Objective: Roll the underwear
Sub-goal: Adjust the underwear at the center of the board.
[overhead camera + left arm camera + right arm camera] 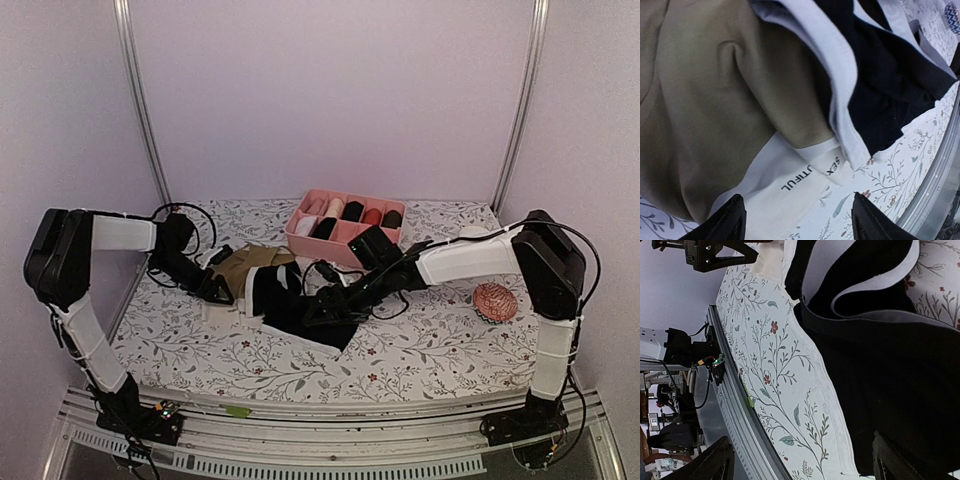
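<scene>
two spread grippers over an unrolled pile

the left gripper (216, 289) is low over the table (420, 350), left of centre. its fingers (730, 220) stand apart with nothing between them. in the left wrist view they straddle the cream waistband (790, 185) with dark printed letters, which lies flat on the floral cloth.

that waistband belongs to the olive-brown brief (245, 262), which lies loosely crumpled just beyond the left gripper, toward the far edge. its right side is overlapped by the black briefs (300, 305). these lie in a heap with white trim near the middle of the table and spread toward the near edge. none of the underwear on the table is rolled.

the right gripper (325, 312) reaches in from the right and sits over the near part of the black heap. its fingers (720, 462) are wide apart and grip nothing. one is above bare cloth and the other is above black fabric (890, 365). it may be brushing that fabric, but the right wrist view is too tight to tell.

the pink box (300, 232) stands at the far edge, right of centre, with dark, pale and red bundles in its compartments. the patterned ball (495, 300) rests near the right edge, well apart from the pile.
</scene>
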Motion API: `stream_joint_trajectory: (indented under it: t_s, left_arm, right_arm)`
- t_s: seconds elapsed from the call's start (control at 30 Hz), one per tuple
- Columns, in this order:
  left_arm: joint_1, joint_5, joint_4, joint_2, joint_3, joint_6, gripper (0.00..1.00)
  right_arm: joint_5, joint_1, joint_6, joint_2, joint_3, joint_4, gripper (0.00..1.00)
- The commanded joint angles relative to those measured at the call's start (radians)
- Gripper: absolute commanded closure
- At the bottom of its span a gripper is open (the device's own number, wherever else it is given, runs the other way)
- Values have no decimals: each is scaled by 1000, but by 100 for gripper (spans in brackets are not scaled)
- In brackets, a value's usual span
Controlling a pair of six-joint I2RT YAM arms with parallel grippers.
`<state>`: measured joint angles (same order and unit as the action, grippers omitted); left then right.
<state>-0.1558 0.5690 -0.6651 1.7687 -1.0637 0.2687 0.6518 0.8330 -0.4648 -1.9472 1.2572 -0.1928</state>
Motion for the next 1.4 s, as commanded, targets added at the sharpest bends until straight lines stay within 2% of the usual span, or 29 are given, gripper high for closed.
stream_joint_trajectory:
  t_s: [0.0, 0.27, 0.57, 0.63, 0.7, 0.8, 0.9, 1.03, 1.13, 1.37]
  left_arm:
    - [23, -112, 64, 46, -20, -28, 28]
    - [117, -302, 70, 74, -41, -31, 28]
    - [243, -451, 84, 90, -91, -15, 28]
    - [248, -456, 90, 68, -104, 3, 28]
    - [245, -393, 90, 17, -109, 27, 27]
    - [211, -250, 85, -94, -92, 104, 24]
    - [127, -136, 81, -211, -33, 255, 23]
    - [-55, -156, 113, -287, 69, 356, 24]
    - [-120, -191, 149, -239, 79, 316, 24]
    - [-125, -215, 173, -31, 10, 216, 28]
  right_arm:
    - [51, 12, -17, -100, 70, 16, 4]
    - [-10, -4, -45, -180, 42, -15, 4]
    - [-70, -80, -72, -81, -134, -26, 5]
    - [-74, -96, -65, -51, -157, -34, 5]
    - [-82, -105, -53, -15, -165, -46, 5]
    - [-78, -105, -17, 57, -166, -50, 6]
    - [-82, -108, 8, 144, -185, -48, 9]
    - [-106, -139, 14, 220, -243, -69, 14]
    - [-124, -162, 13, 232, -262, -71, 14]
    - [-85, -173, -25, 147, -214, -6, 18]
